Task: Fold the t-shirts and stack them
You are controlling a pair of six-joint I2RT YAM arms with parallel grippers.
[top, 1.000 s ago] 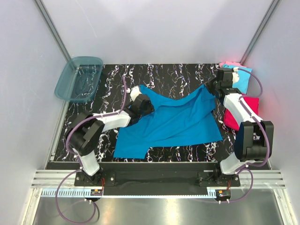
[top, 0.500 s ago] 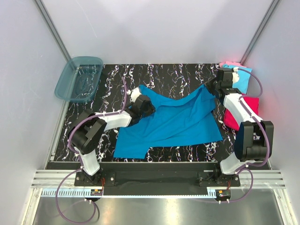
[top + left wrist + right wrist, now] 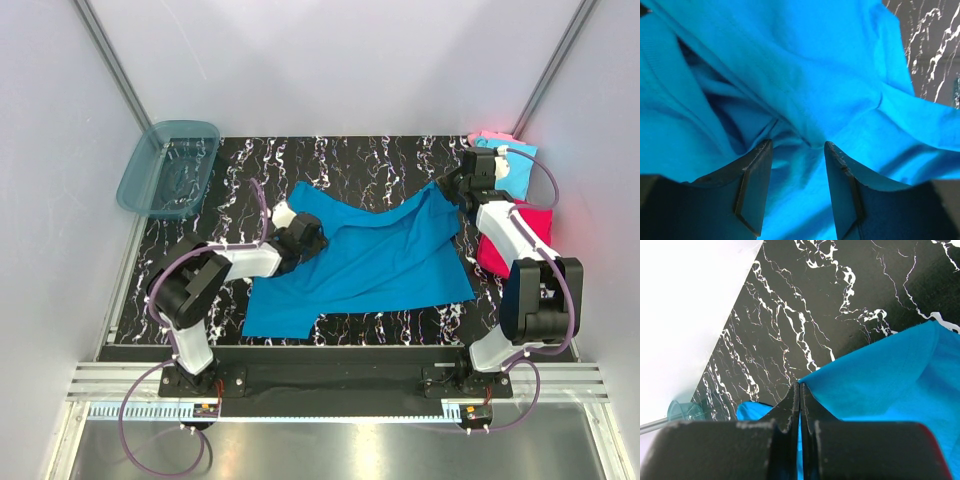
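While the left claw (image 3: 797, 165) sits with its jaws apart over bunched cloth, nothing in the wrist view shows a fold pinched between them. Far left on the counter (image 3: 380, 160), the teal tub (image 3: 168, 168) stands well apart from everything else.

The teal-blue t-shirt (image 3: 370, 260) lies spread mid-counter. Its long axis runs diagonally from the near-left corner to the far-right corner. The far edge sags between two higher corners, and the near-left end sticks out as a tab toward the left arm's base. The collar can't be made out, so which end is the neck is unclear.

The right claw (image 3: 458, 190) is closed on the shirt's far-right corner, and its wrist view shows the fingers pressed together on the cloth edge.

At the far right of the counter there is a pale pink t-shirt (image 3: 487, 136) at the back corner and a light cyan t-shirt (image 3: 522, 165) just beside it. A magenta-red t-shirt (image 3: 530, 225) lies nearer, partly behind the right arm.

Compared with 1 s ago:
- The left claw has slid back toward its base along the shirt's left side.
- The shirt's far-left corner is in roughly the same spot.
- The right claw and the three side shirts are unchanged.
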